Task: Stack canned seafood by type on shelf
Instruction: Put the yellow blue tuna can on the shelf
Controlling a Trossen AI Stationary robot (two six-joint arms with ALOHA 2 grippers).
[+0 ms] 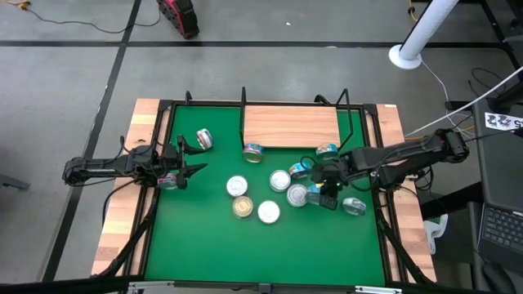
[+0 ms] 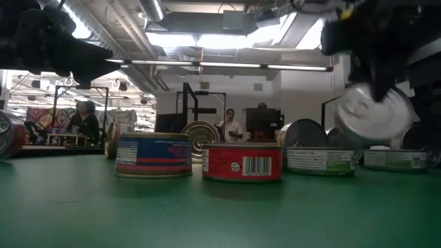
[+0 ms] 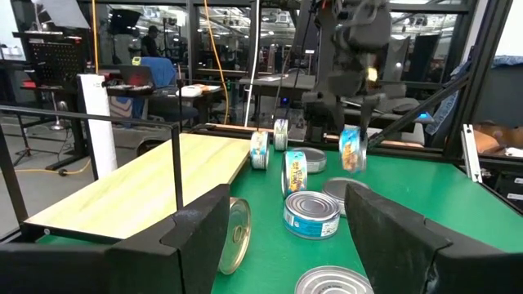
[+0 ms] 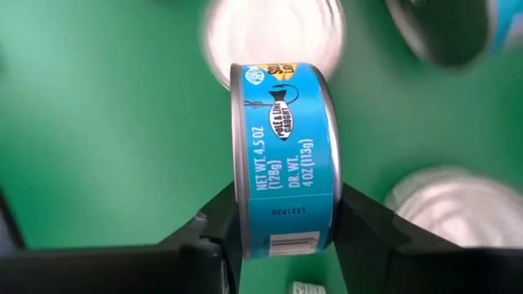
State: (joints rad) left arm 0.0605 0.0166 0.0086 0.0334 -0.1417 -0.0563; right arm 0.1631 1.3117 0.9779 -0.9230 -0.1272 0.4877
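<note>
Several flat round tins lie scattered on the green mat (image 1: 196,237): some flat on their bases (image 1: 237,186), some standing on edge (image 1: 204,139), two by the shelf's near edge (image 1: 254,151). The shelf (image 1: 290,125), a light-wood board with black wire rails, stands at the mat's far side. My right gripper (image 1: 320,192) is over the right-hand cluster, shut on a teal-blue tin (image 4: 282,155). At the mat's left edge my left gripper (image 3: 286,237) is open, holds nothing and points level at the tins. My right gripper pinches the teal-blue tin between its two fingers, one on each flat end (image 4: 239,214), so the tin stands on edge with its label band facing the wrist. The fingers (image 4: 364,224) come steeply from above. The tin (image 3: 351,149) hangs clear of the mat.
Pale wooden planks (image 1: 122,204) edge the mat on both sides. A white pole (image 1: 418,37) stands beyond the far right corner, and a laptop (image 1: 502,233) lies off to the right. Bare green mat lies at the near left. People (image 2: 231,127) are in the room behind.
</note>
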